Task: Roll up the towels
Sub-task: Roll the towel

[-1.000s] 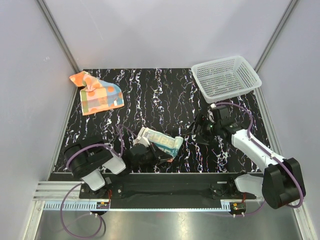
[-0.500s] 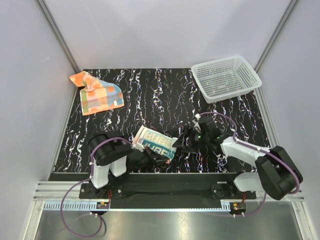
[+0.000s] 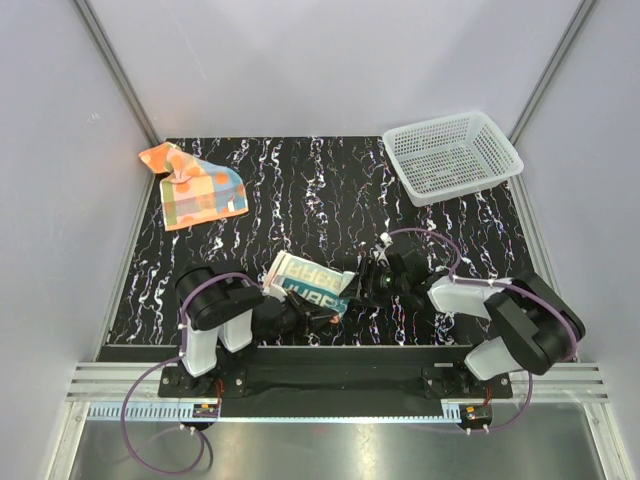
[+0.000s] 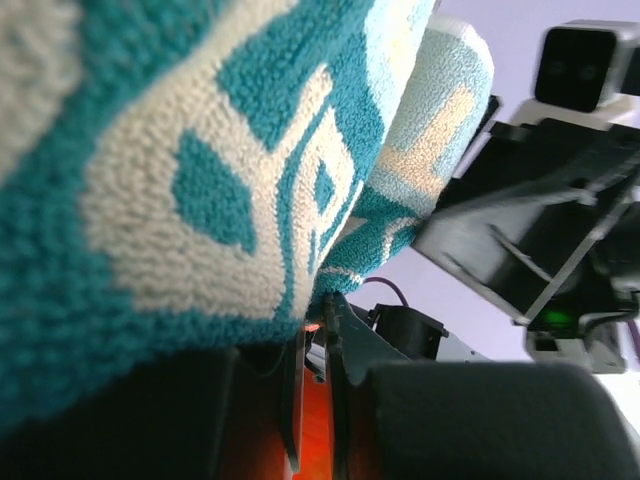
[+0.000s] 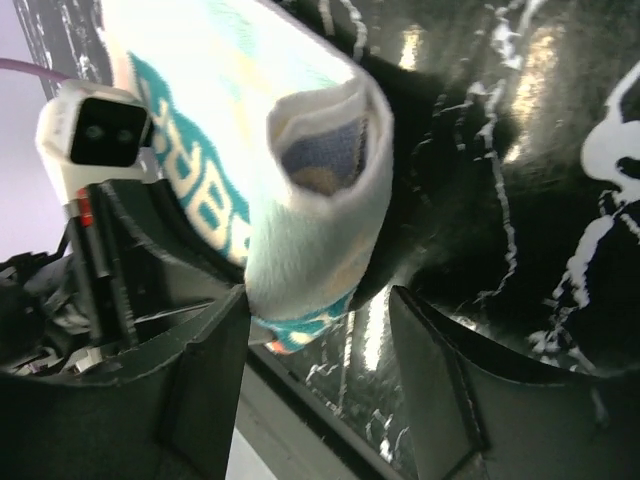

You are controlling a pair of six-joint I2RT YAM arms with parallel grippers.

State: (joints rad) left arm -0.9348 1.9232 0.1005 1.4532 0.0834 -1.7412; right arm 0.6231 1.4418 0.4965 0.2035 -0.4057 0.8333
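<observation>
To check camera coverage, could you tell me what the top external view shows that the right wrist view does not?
Only top external: the orange patchwork towel and white mesh basket. Only right wrist: the cream RABBIT towel seen end-on, its roll hollow, between the fingers of the open right gripper. Both: that towel and the black marbled table.

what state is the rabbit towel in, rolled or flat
Only partly rolled: in the right wrist view one end of the cream towel is curled into a tube with its hollow end showing; the rest is still flat.
</observation>
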